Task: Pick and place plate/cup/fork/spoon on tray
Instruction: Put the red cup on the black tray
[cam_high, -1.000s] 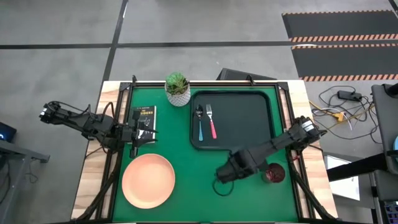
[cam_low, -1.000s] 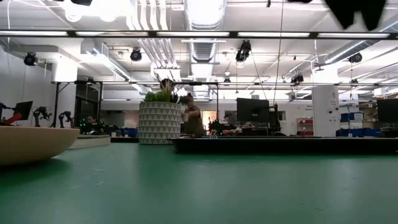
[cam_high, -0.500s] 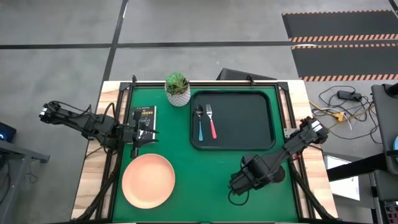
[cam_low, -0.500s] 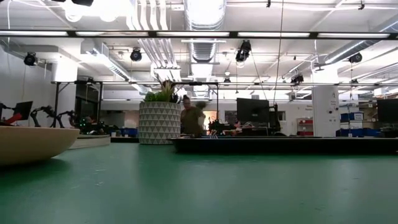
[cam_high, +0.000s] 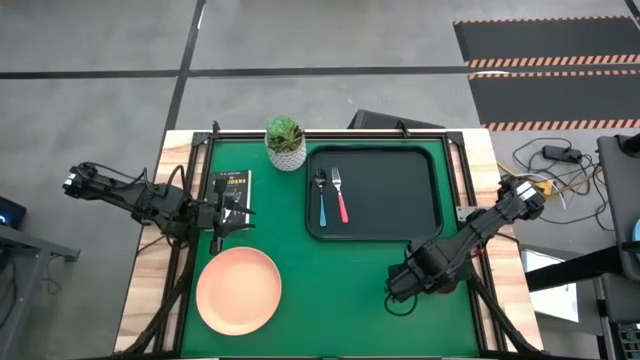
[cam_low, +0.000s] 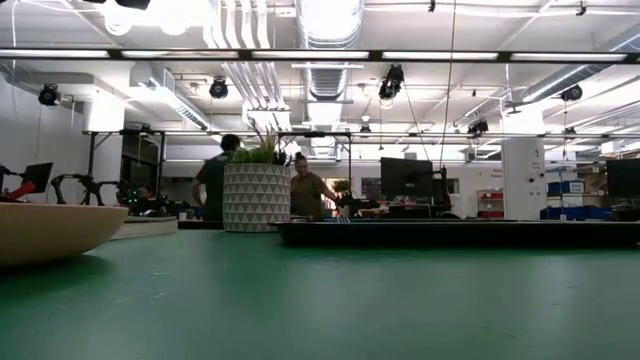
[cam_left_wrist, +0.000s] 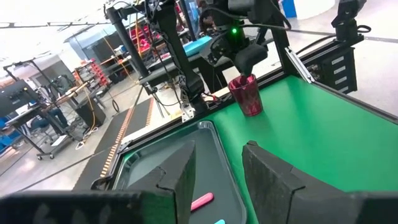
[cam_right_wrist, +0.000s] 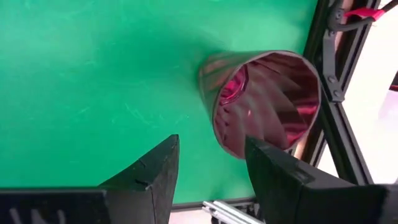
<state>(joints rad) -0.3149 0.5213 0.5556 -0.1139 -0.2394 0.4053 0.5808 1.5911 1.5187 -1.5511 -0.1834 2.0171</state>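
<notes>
In the high view the right gripper (cam_high: 400, 287) hovers lower right over the green bench (cam_high: 330, 290), jaws released and empty; the cup (cam_right_wrist: 261, 102) stands just ahead of them near the bench's edge; the fork (cam_high: 340, 195) and spoon (cam_high: 322, 198) lie in the tray (cam_high: 400, 190); the plate (cam_high: 238, 290) sits lower left; the left gripper (cam_high: 232, 214), jaws parted, waits beside the book (cam_high: 233, 187).

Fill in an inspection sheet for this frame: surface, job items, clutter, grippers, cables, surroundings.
Surface: green table, wooden edges.
Job items: fork and spoon lie on the tray; plate and cup on the mat, off the tray.
Clutter: potted plant, black book.
Grippers: right gripper open, just before the cup; left gripper open, by the book.
Cables: loose cables on floor beside table.
Surroundings: two people behind the table.
</notes>
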